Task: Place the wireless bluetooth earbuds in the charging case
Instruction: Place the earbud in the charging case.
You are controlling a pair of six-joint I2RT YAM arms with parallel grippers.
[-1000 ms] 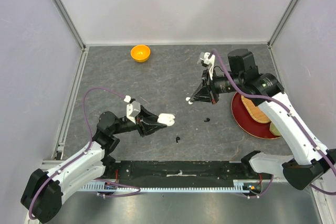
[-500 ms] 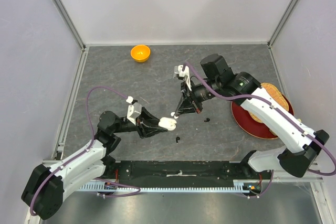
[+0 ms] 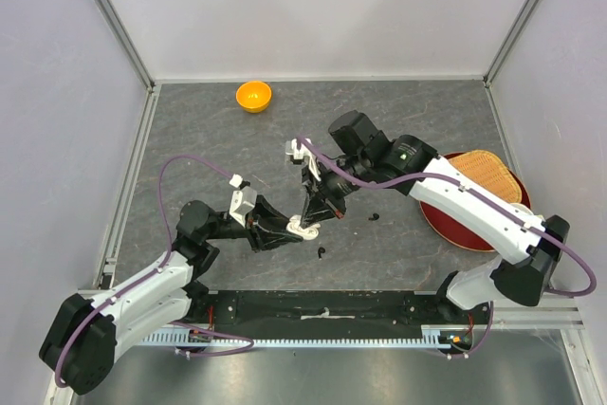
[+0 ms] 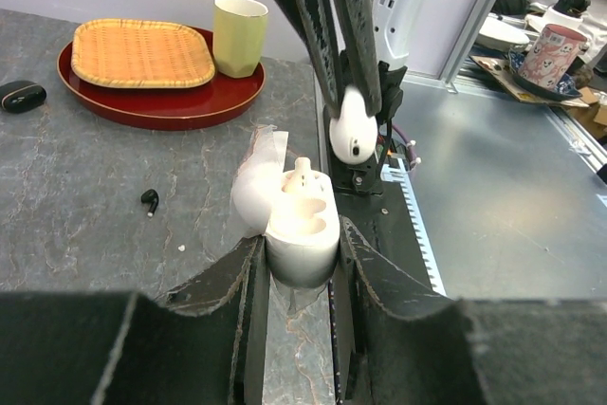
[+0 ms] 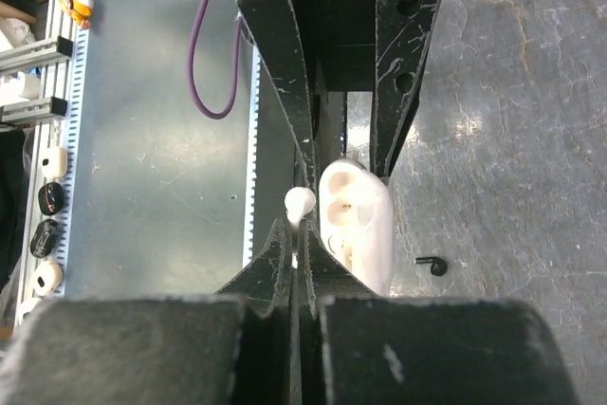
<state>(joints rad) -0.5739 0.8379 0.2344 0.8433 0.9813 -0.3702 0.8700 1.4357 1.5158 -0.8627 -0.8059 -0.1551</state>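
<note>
Right end effector (image 3: 313, 218) angles earbud (image 4: 353, 135) down beside case (image 4: 302, 230).

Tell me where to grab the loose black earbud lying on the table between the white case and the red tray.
Probably pinch the black earbud across its rounded head, coming straight down from above. It lies low on the bare table, so a sideways approach would scrape the surface, and its short stem looks too thin to hold. Nothing stands close around it.
</note>
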